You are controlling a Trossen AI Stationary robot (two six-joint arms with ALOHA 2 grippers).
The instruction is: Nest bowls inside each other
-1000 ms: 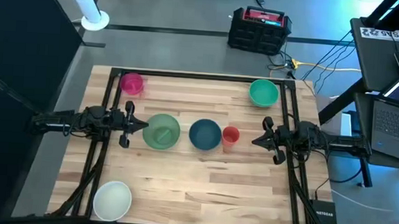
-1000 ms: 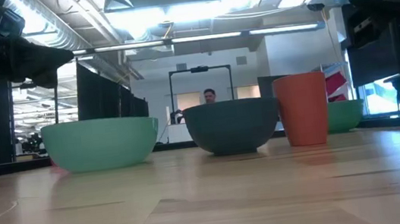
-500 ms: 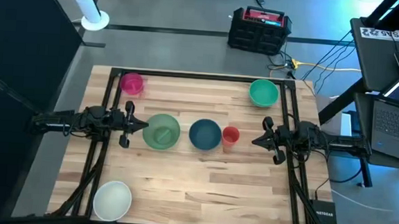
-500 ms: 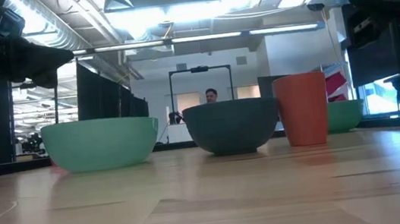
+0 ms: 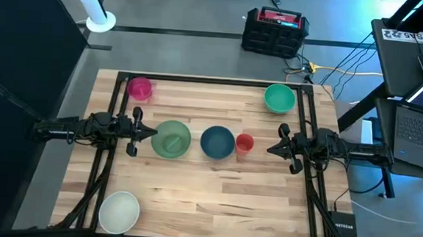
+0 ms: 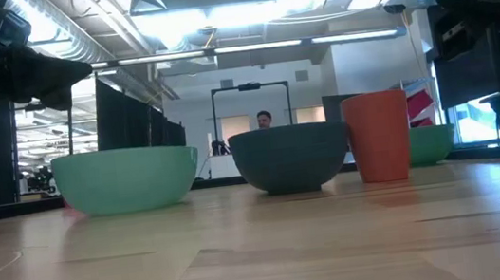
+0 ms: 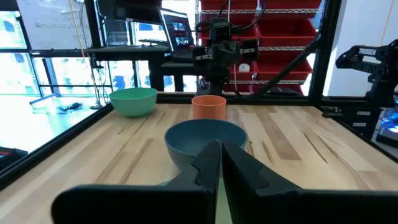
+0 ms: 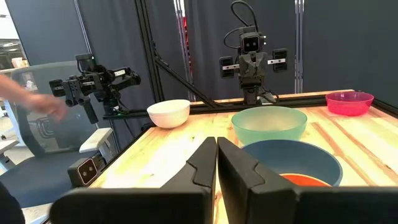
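Nothing on the table has shifted since the earlier frames; both arms and all bowls sit where they were, and only the person far back in the room, seen in the low view, has moved slightly. Wooden table point(image 5: 214, 192) carries everything, with a black frame along its edges. Left gripper point(image 5: 152, 133) waits at the left edge of the table, pointing inward, its tip just beside the pale sage green bowl point(image 5: 171, 139); its fingers point(image 7: 208, 163) are pressed together and hold nothing. Right gripper point(image 5: 271, 147) waits at the right edge, pointing inward toward the small orange-red cup point(image 5: 244, 143), near it but apart; its fingers point(image 8: 207, 160) are likewise pressed together and empty. Bowls are all separate, none nested. Pale sage green bowl sits left of centre, upright. Dark blue bowl point(image 5: 217, 141) stands just beside it at mid-table, with the orange-red cup right next to it on the right; whether cup and bowl touch cannot be told. White bowl point(image 5: 120, 210) sits at the near left corner, well apart from the rest. Teal green bowl point(image 5: 279, 98) is at the far right corner. Magenta pink bowl point(image 5: 140, 88) is at the far left corner.
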